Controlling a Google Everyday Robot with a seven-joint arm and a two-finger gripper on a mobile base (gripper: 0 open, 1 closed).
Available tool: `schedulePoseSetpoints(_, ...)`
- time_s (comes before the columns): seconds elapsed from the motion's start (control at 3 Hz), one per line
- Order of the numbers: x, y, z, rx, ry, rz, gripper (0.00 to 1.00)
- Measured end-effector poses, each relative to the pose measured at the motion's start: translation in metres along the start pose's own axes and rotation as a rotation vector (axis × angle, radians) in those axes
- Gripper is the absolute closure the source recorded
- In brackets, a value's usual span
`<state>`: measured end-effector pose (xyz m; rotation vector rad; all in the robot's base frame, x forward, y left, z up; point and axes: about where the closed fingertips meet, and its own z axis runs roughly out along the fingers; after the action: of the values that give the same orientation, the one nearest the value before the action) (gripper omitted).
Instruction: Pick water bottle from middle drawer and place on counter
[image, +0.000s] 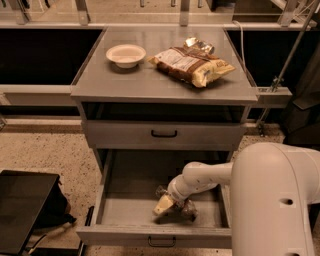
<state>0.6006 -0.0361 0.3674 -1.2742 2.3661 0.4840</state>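
Dim warm light from above leaves the end effector (167, 205) (low in the middle drawer (127, 212)) shadowed.
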Motion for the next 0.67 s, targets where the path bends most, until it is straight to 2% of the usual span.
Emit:
schedulePoseSetpoints(0.33,0.0,0.0,0.0,0.0,0.0,0.0,0.0)
schedulePoseSetpoints(0.67,0.0,0.0001,0.0001,0.0,0.0,0.0,0.19)
